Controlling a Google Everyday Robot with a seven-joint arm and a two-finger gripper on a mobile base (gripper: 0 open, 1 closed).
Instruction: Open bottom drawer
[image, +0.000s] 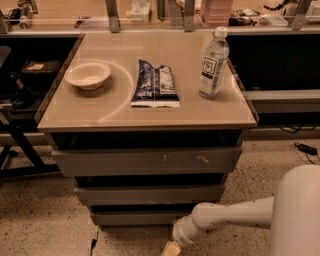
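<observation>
Hand (170, 248) just below the bottom drawer (135, 218); whether the hand is open cannot be told. Drawer front: plain, grey, flat, handleless.

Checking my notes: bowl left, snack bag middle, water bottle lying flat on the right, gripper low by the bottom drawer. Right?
No: the camera view shows the water bottle standing upright on the right. The rest fits: bowl left, snack bag middle, gripper low by the bottom drawer.
</observation>
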